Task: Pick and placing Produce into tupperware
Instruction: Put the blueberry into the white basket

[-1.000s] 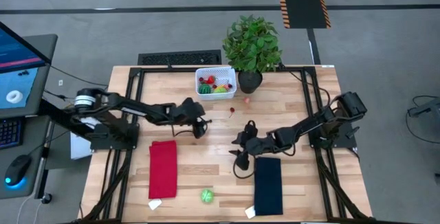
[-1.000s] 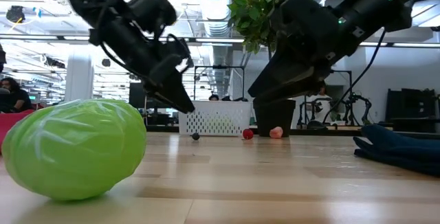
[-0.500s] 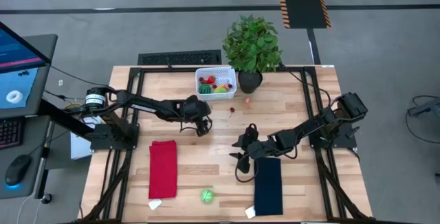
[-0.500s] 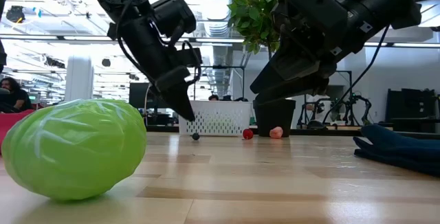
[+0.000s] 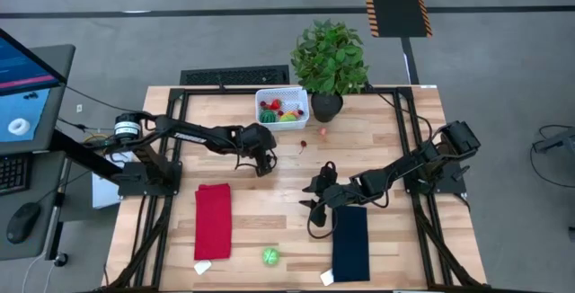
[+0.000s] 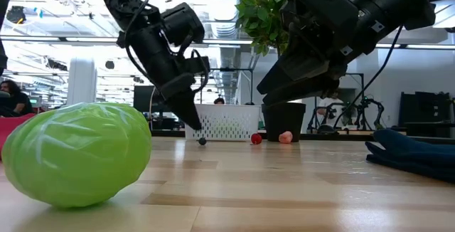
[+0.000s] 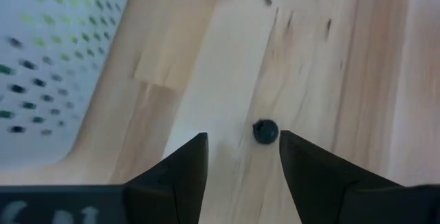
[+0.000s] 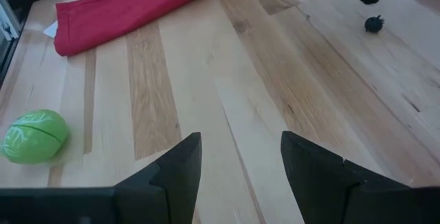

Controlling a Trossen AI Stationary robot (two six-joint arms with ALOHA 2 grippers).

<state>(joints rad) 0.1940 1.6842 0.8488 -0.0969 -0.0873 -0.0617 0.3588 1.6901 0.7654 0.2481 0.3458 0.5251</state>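
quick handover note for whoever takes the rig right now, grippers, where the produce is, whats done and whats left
Left gripper: open, low over the table just in front of the white basket, lined up on a small dark ball that lies on the wood between its fingers, not gripped.
Right gripper: open, empty, waiting mid-table next to the dark blue cloth.
Done: several red, green and orange pieces are in the basket.
Left: the dark ball, a red piece and a pink piece near the plant pot, and the green cabbage at the front edge by the red cloth.
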